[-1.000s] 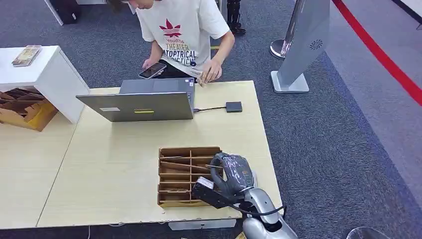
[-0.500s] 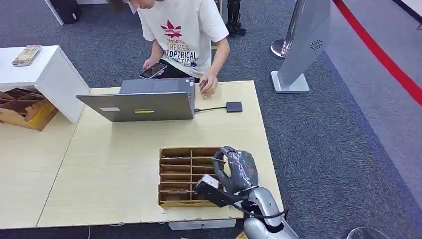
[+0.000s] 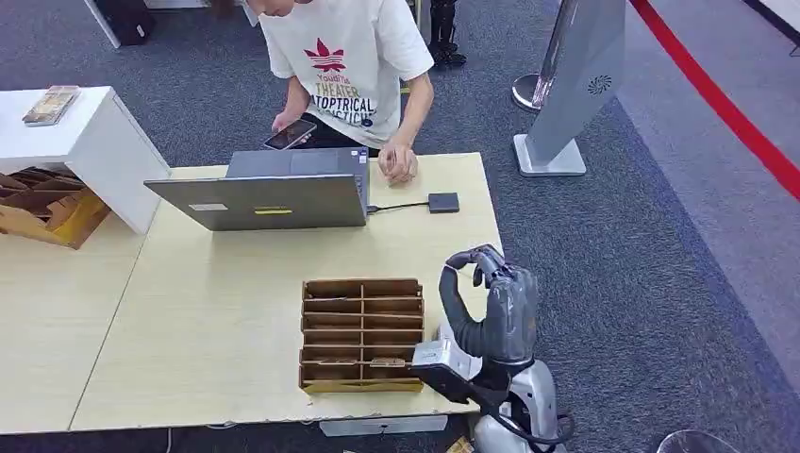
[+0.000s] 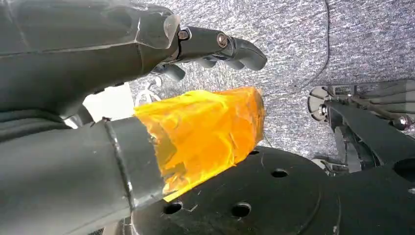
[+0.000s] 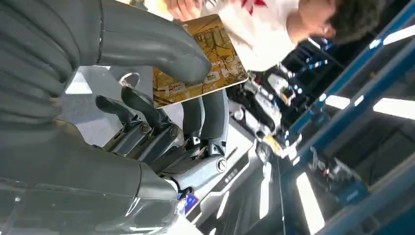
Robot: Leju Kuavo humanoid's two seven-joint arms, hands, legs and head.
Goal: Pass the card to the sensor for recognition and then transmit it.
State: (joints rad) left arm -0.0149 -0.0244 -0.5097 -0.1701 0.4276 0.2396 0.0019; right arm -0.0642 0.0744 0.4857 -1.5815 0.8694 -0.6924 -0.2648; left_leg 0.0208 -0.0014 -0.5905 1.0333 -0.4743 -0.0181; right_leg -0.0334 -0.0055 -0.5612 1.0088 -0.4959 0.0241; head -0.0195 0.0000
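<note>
1. Grey right hand [image 3: 495,307], raised beside the table edge, pinching a yellow patterned card [image 5: 198,61] between thumb and fingers.
2. Lifted clear of the brown slotted cardboard tray [image 3: 360,333] since a second ago; extraction looks done.
3. Next, probably holding the card up as the person reaches for it.
4. Left hand [image 4: 147,63] hanging empty, fingers apart.

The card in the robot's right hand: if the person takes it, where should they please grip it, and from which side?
Probably the card's free end, jutting past the thumb of the right hand. Approach from the end away from the palm; the thumb and fingers cover the near end.
</note>
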